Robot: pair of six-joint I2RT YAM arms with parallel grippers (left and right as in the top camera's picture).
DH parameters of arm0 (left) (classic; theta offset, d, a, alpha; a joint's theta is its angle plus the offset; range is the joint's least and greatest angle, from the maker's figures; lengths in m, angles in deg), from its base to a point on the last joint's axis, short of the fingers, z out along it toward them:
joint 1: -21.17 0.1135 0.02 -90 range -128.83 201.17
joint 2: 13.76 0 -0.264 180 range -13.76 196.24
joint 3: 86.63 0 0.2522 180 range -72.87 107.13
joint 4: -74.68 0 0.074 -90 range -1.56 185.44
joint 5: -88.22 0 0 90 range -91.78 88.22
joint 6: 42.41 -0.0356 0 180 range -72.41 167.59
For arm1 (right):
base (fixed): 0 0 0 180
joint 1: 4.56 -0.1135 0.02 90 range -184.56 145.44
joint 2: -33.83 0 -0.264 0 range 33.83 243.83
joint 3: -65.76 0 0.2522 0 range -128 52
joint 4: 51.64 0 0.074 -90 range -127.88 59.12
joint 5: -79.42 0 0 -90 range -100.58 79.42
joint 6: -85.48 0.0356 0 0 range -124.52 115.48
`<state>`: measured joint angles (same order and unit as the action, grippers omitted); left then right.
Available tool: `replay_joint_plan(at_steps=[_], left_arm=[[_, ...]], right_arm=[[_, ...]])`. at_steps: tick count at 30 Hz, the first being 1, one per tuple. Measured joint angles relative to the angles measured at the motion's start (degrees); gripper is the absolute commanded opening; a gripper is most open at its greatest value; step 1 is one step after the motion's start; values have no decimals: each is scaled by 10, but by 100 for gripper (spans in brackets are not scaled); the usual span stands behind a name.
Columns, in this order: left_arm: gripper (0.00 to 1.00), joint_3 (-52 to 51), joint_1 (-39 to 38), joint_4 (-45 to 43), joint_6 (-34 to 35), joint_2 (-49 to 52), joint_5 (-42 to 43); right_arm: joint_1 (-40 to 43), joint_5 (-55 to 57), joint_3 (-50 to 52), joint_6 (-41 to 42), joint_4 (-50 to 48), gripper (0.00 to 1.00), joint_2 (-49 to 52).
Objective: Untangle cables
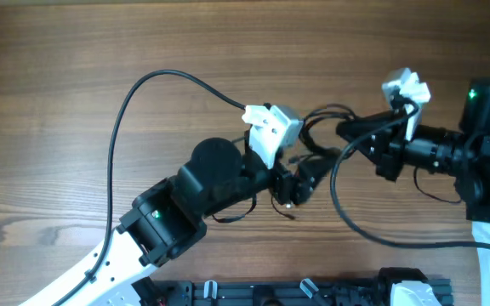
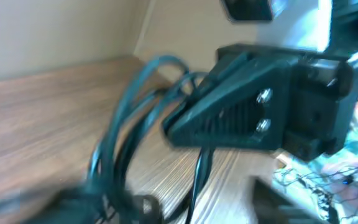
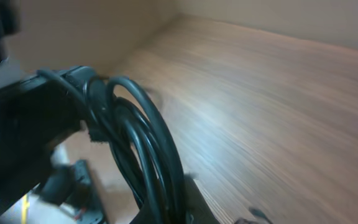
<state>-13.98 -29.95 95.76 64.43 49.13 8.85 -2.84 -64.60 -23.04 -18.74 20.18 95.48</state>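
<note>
Two grippers meet near the middle of the overhead view, and the cables (image 1: 320, 119) sit bunched in the small gap between them. The left gripper (image 1: 294, 189) reaches in from the lower left and the right gripper (image 1: 345, 136) points in from the right. The loops of thin black cord rise just ahead of the right gripper's tip and just beyond the left one. One loose strand (image 1: 228, 217) trails back beneath the left arm onto the wooden table (image 1: 75, 51), and a small plug (image 1: 289, 214) lies just below the left gripper. From up here I cannot tell how wide either gripper stands. On the left wrist camera everything is blurred. The cables (image 2: 129, 118) arc up ahead of my fingers and drop toward the dark smear at the bottom edge. The triangular black finger (image 2: 241, 115) of the right gripper touches the bundle from the far side. I cannot tell whether the left gripper is wide or narrow, nor whether it has the cords. On the right wrist camera the cables (image 3: 145, 140) stand as a tight upright loop directly ahead. They run down beside the finger (image 3: 188, 202) at the bottom edge, so I read this gripper as narrow, pinching the cords. The dark bulk of the left arm (image 3: 17, 130) sits just past the loop, touching it.
</note>
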Motion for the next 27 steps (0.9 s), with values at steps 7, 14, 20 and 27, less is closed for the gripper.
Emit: replay_joint_plan(at_steps=[7,14,20,27], left_arm=[[100,0,0,150,130,-31,-212],[100,0,0,154,237,-68,-279],[100,0,0,132,262,-66,-240],[100,0,0,107,269,-65,-216]], right_arm=[[0,159,0,130,-19,4,0],[0,196,0,193,-63,4,0],[0,196,0,207,-77,4,0],[0,196,0,215,-98,4,0]])
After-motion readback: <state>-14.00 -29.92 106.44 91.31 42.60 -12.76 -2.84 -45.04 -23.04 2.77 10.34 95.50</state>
